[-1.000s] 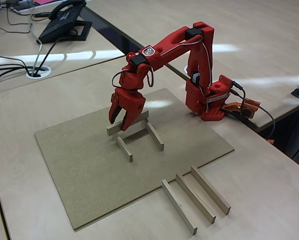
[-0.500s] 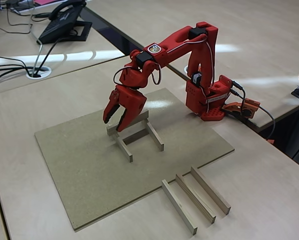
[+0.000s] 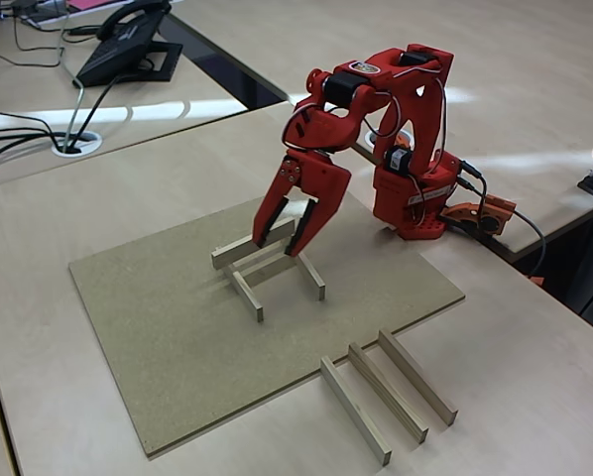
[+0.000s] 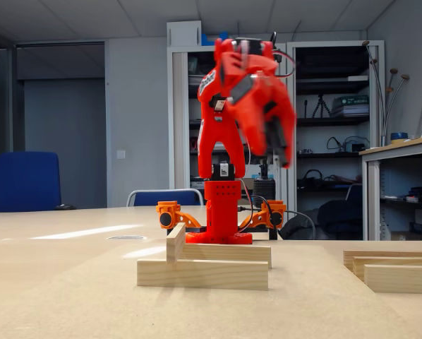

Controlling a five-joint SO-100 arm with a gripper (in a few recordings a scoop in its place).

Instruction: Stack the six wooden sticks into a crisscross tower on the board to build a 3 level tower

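Six sticks on the table: three on the board (image 3: 177,327), three off it on the pale desk (image 3: 534,397).
Board: big tan sheet, wide bare room to the left and front of the build in the high fixed view; its near-right edge runs just beside the spare sticks.
Arm: red, base (image 3: 415,203) standing off the board's far-right edge, elbow folded high.
Gripper (image 3: 289,238): fingers spread apart, nothing between them, hanging well above the right end of the cross stick; in the low fixed view it is a motion-blurred red shape (image 4: 267,134) well above the wood.
Tower so far: two parallel base sticks (image 3: 247,295) (image 3: 309,275), one cross stick (image 3: 252,245) lying over their far ends; the low view shows it as a short stack (image 4: 204,272).
Level count: one full layer plus half of the second, by my reading.
Spare sticks (image 3: 386,392): three side by side on the desk, just beyond the board edge, well apart from the tower.
Risk one: open fingertips sit well above the cross stick; a deep dip could nudge it off its perch.
Risk two: the cross stick rests only near the base ends, so a small knock may skew it.
Risk three: a low sweep toward the spares could catch the right base stick.
Clear route: up first, then across to the spares.
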